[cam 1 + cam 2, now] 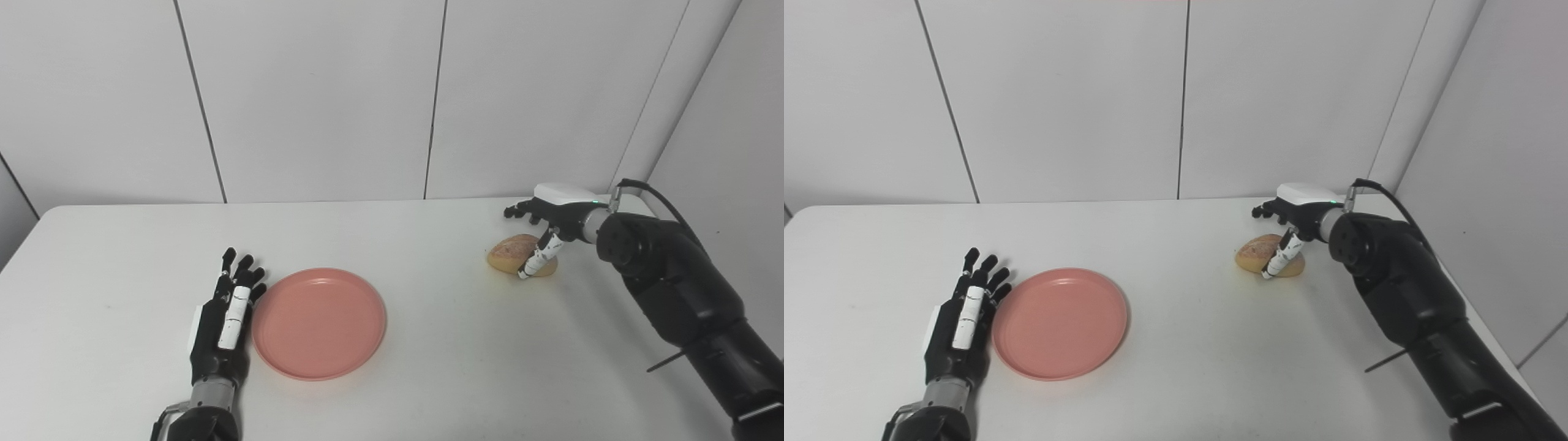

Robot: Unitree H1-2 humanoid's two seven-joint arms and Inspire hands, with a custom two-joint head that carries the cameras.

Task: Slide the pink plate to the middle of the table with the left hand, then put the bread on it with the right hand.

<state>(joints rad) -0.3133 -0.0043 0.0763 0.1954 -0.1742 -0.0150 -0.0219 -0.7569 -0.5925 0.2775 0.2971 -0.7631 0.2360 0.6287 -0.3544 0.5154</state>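
A round pink plate (pixel 318 321) lies flat on the white table (pixel 429 367), left of centre. My left hand (pixel 226 312) rests open beside the plate's left rim, fingers stretched forward, its edge touching or nearly touching the rim. At the far right a brown bread roll (pixel 511 251) lies on the table. My right hand (pixel 545 217) hovers over the roll with fingers spread above it and the thumb reaching down along its near side. The hand is open around the bread, and the roll's right part is hidden behind the thumb.
White wall panels (pixel 318 98) stand behind the table's far edge. The right black arm (pixel 680 294) crosses the table's right side, with a cable looping above it. The table's right edge runs well to the right of the bread.
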